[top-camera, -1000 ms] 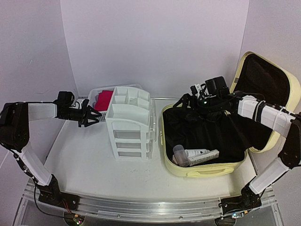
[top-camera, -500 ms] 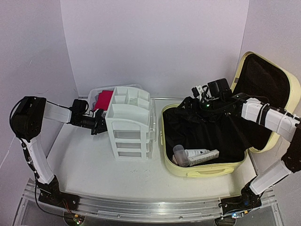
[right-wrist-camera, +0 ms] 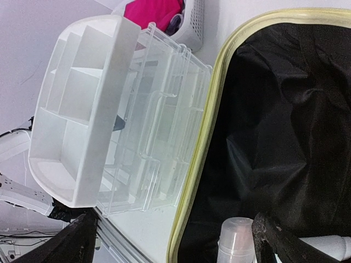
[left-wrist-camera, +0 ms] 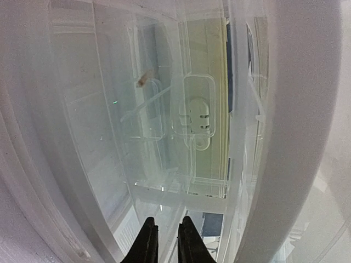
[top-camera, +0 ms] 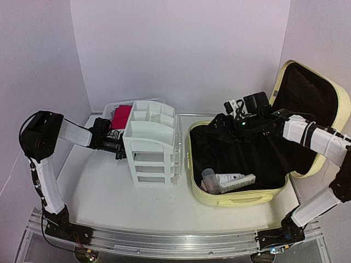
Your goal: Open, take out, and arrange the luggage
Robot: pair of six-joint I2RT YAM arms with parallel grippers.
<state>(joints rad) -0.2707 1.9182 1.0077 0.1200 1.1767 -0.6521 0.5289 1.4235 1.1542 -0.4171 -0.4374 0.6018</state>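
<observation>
The luggage (top-camera: pixel 241 198), a pale yellow suitcase, lies open at the right with its lid (top-camera: pixel 340 118) standing up and black lining showing. A clear-capped bottle (top-camera: pixel 210 179) and a white tube (top-camera: pixel 235 179) lie in its near end. My right gripper (top-camera: pixel 224 118) hovers open above the case's far left corner, holding nothing. In the right wrist view the gripper (right-wrist-camera: pixel 175 241) spans the yellow rim (right-wrist-camera: pixel 204 142) and the bottle (right-wrist-camera: pixel 237 241). My left gripper (top-camera: pixel 122 151) is at the left side of the white drawer organizer (top-camera: pixel 151 143). Its fingers (left-wrist-camera: pixel 190 244) are nearly together against clear plastic.
A white mesh basket (top-camera: pixel 109 108) holding a pink item (top-camera: pixel 121 116) stands behind the organizer, near the back wall. The organizer's clear drawers (right-wrist-camera: pixel 159 137) lie close to the suitcase's left rim. Walls close in on both sides.
My left gripper has moved right from beside the basket to the organizer's left side, and its jaws have closed. The right arm has barely shifted.
</observation>
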